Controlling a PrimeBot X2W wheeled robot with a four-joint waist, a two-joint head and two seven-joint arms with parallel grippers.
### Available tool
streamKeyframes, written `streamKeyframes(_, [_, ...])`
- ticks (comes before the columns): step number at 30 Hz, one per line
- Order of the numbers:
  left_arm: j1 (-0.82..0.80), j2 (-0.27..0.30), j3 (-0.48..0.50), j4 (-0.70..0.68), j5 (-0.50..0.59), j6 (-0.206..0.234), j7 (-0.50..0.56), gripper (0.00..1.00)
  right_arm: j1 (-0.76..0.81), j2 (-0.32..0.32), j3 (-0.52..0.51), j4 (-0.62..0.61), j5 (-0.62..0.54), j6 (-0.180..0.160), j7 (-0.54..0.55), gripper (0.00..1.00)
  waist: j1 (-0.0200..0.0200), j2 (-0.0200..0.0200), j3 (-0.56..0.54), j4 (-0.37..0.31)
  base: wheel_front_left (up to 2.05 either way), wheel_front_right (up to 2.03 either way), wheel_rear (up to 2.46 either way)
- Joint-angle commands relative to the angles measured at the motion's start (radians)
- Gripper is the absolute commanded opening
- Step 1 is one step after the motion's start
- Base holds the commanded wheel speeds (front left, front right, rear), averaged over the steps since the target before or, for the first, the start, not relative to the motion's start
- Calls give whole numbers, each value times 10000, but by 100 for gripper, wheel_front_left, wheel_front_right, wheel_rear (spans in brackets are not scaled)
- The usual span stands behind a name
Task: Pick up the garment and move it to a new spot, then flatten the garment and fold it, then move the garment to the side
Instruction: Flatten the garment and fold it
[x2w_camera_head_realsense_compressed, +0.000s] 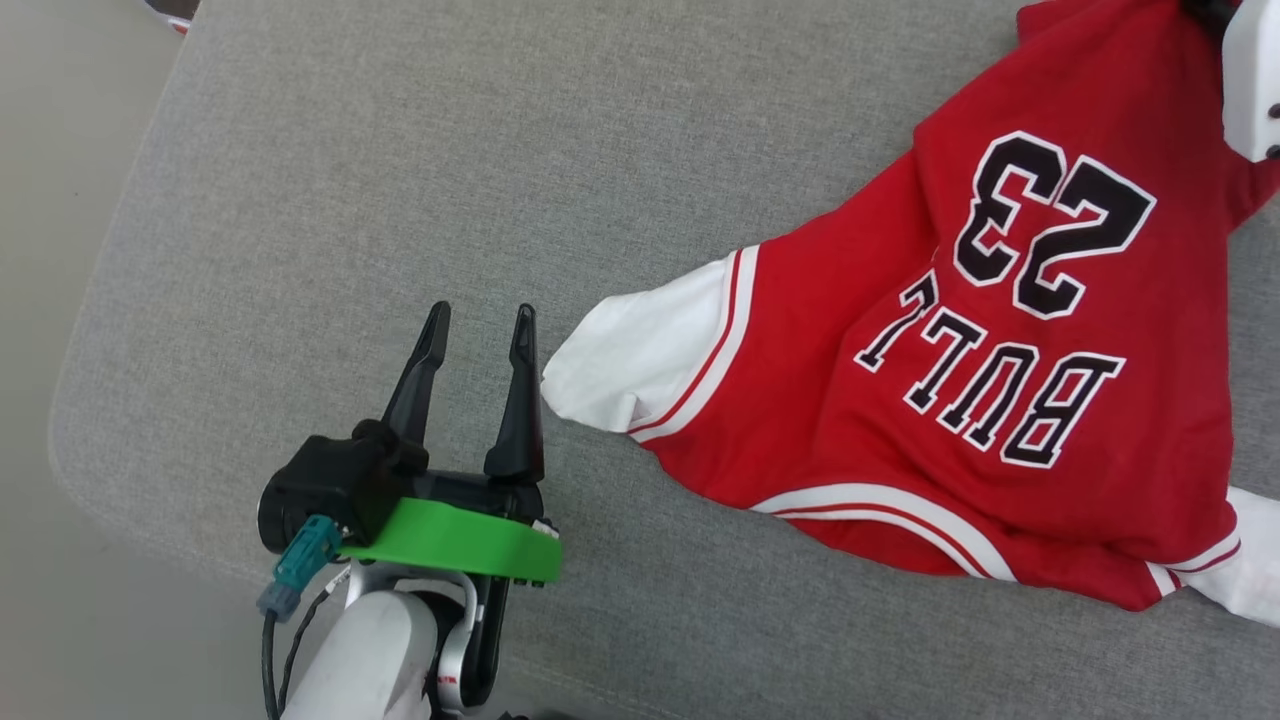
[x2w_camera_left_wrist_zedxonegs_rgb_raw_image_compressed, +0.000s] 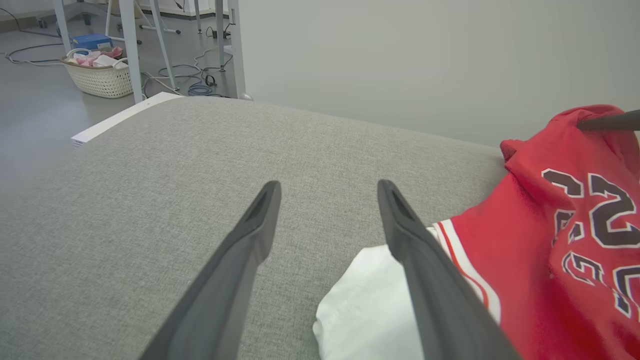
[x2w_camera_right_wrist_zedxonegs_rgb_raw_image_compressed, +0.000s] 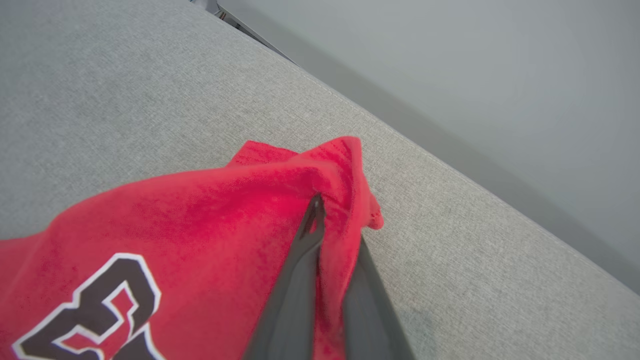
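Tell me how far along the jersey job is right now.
Done: nothing visibly finished; the garment lies rumpled and unfolded on the grey cushion. In hand: the right gripper is shut on its red edge, holding it raised; the left gripper is open beside the white sleeve, not gripping. Left: reposition, flatten, fold, move aside.

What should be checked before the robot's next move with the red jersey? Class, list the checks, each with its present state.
1. Right end effector shut on the garment: ok.
2. Left end effector open: ok.
3. White sleeve gripped: not ok; it lies loose beside the left end effector.
4. Garment flat: not ok; its held edge is bunched and raised.
5. Bare grey cushion beside the garment: ok.
6. Other sleeve spread out: cannot tell; the head view's edge cuts it off.
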Motion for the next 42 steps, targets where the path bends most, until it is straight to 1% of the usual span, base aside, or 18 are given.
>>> streamKeyframes(1, [-290, -76, -22, 90, 85, -90, -53, 100, -84, 17, 105, 321, -82, -6, -282, 0, 0, 0, 391, 158, 0, 0, 0])
streamKeyframes(4, [-411, -174, -32, 221, 150, -184, -60, 100, 75, 110, 374, 889, -141, -6, -683, 0, 0, 0, 432, 162, 0, 0, 0])
streamKeyframes(8, [-482, -270, -25, 369, 235, -288, -65, 100, 485, 353, 614, 1604, 105, -6, -1166, 0, 0, 0, 312, 121, 0, 0, 0])
streamKeyframes(9, [-476, -280, -12, 403, 258, -306, -65, 100, 582, 425, 684, 1743, 181, -6, -1301, 20, 0, 0, 254, 95, 0, 0, 0])
streamKeyframes(10, [-465, -283, 4, 430, 275, -319, -65, 100, 669, 494, 719, 1856, 281, -6, -1393, 58, 0, 0, 190, 68, 0, 0, 0])
streamKeyframes(11, [-442, -274, 23, 469, 294, -330, -66, 100, 773, 590, 744, 1968, 417, -6, -1528, 100, 0, 0, 88, 26, 0, 0, 0])
streamKeyframes(14, [-361, -219, 80, 543, 333, -338, -66, 100, 946, 757, 836, 2127, 570, -6, -2124, 100, 0, 0, -215, -109, 0, 0, 0])
streamKeyframes(19, [-56, 6, 217, 603, 370, -252, -56, 100, 1363, 1058, 714, 2338, 516, -6, -3759, 100, 0, 0, -966, -478, 0, 0, 0])
streamKeyframes(23, [337, 221, 366, 553, 331, -92, 74, 100, 2068, 1335, 259, 2329, 307, -6, -5415, 100, 0, 0, -1671, -885, 0, 0, 0])
streamKeyframes(25, [541, 313, 427, 484, 310, -1, 176, 100, 2495, 1431, -1, 2298, 145, -6, -6072, 100, 0, 0, -1928, -1058, 0, 0, 0])
streamKeyframes(27, [736, 402, 484, 414, 291, 86, 275, 100, 2989, 1537, -295, 2183, 39, -6, -6641, 100, 0, 0, -2175, -1235, 0, 0, 0])
streamKeyframes(29, [925, 490, 528, 347, 274, 155, 372, 100, 3554, 1609, -600, 2037, -35, -6, -6987, 100, 0, 0, -2405, -1393, 0, 0, 0])
streamKeyframes(34, [1360, 628, 616, 75, 240, 362, 567, 100, 4956, 1733, -1563, 1309, -316, -6, -7425, 100, 0, 0, -2805, -1757, 0, 0, 0])
streamKeyframes(35, [1557, 694, 643, -64, 209, 442, 680, 100, 6001, 1785, -2429, 677, -664, -6, -7523, 100, 0, 0, -2988, -1929, 0, 0, 0])
streamKeyframes(36, [1601, 716, 651, -96, 200, 458, 706, 100, 6321, 1810, -2699, 491, -774, -6, -7502, 100, 0, 0, -3036, -1978, 0, 0, 0])
streamKeyframes(38, [1697, 762, 677, -158, 179, 497, 755, 100, 7086, 1913, -3356, 33, -1010, -6, -7352, 100, 0, 0, -3127, -2092, 0, 0, 0])
streamKeyframes(42, [1871, 829, 728, -245, 126, 569, 820, 100, 8784, 2240, -4791, -1038, -1479, -6, -6489, 100, 0, 0, -3263, -2321, 0, 0, 0])
